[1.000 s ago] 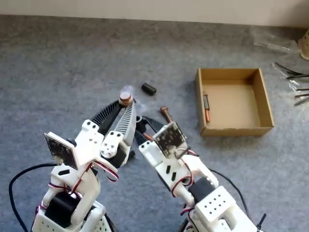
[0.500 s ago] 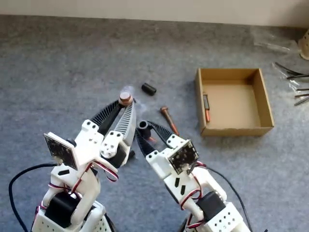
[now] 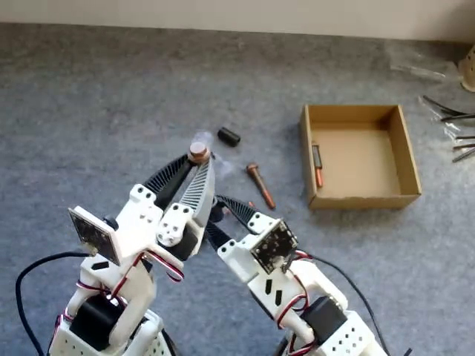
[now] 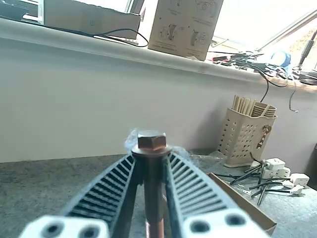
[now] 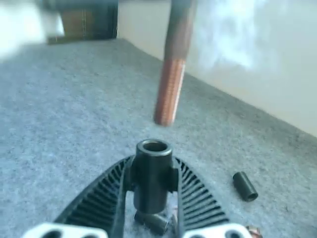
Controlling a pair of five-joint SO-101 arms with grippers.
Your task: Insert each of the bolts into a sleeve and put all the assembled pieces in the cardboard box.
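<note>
My left gripper [image 3: 196,165] is shut on a copper bolt [image 3: 197,153] and holds it upright, hex head on top [image 4: 151,141]. Just beside and below it, my right gripper [image 3: 220,205] is shut on a black sleeve [image 5: 153,173] with its open end up. The bolt's threaded tip [image 5: 168,99] hangs a little above the sleeve's mouth and is not inside it. A second bolt [image 3: 260,185] lies on the carpet, and a loose sleeve [image 3: 228,136] lies farther back. The cardboard box [image 3: 361,199] stands to the right with one assembled piece [image 3: 318,165] inside.
Grey carpet covers the table. Cables and tools [image 3: 454,126] lie at the far right edge behind the box. A small dark piece [image 5: 152,222] lies on the carpet under my right gripper. A perforated holder [image 4: 246,131] stands by the back wall.
My right gripper has drawn back a little with the sleeve, keeping it below the left gripper's bolt. The left gripper has shifted only slightly.
</note>
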